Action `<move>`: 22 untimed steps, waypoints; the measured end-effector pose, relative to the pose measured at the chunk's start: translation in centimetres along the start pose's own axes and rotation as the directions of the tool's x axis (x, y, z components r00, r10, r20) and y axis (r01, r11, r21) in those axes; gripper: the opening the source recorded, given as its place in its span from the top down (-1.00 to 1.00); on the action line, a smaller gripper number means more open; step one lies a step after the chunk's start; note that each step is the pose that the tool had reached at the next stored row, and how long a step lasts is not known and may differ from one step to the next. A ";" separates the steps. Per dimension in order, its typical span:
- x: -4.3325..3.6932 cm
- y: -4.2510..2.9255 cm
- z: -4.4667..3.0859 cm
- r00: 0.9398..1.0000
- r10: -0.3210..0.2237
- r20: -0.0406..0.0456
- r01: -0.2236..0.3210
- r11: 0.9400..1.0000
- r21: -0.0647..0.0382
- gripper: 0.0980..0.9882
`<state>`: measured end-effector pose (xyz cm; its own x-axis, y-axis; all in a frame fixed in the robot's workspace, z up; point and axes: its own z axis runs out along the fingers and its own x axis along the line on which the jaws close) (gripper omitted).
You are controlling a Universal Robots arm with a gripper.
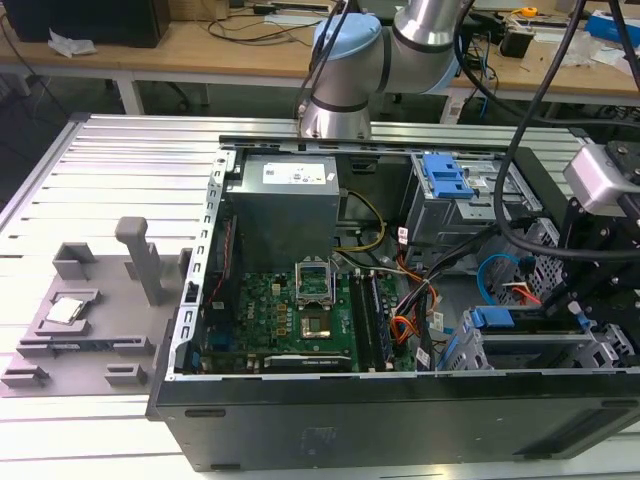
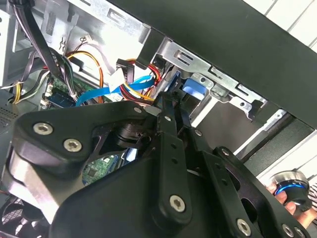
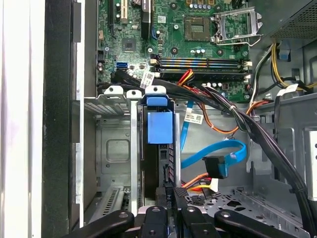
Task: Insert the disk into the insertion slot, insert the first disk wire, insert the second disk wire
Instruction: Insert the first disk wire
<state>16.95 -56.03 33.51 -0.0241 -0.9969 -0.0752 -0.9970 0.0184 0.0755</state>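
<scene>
finds the disk (image 3: 159, 128) standing edge-on well inside the insertion slot (image 3: 115, 148), blue carrier end toward the motherboard (image 3: 198, 34); judges it seated, or close to it. puts the gripper (image 3: 173, 192) right at the disk's opposite end, claw clenched to a narrow point, probably so the closed tips can press on the thin edge rather than straddle it. cannot tell whether they touch the disk or pinch anything slim. in the second wrist view, has the gripper (image 2: 166, 103) aimed just beside the disk (image 2: 192, 91) under the case's black rim. notes the blue wire (image 3: 233, 150) and its black plug (image 3: 215, 166) lying loose beside the slot, apart from the disk, so no wire joined yet by the look of it. cannot make out the disk's label or flat faces, with only an edge turned to the camera; loses its connector end behind the gripper's own black links. in the exterior view, loses part of the insertion slot (image 1: 555, 350) behind the arm's dark wrist hardware.
</scene>
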 end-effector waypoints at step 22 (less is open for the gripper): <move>-0.82 0.51 -6.51 1.000 0.000 -0.005 0.000 1.000 0.001 0.98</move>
<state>16.95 -55.71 40.09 -0.0241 -0.9972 -0.0701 -0.9970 0.0189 0.0747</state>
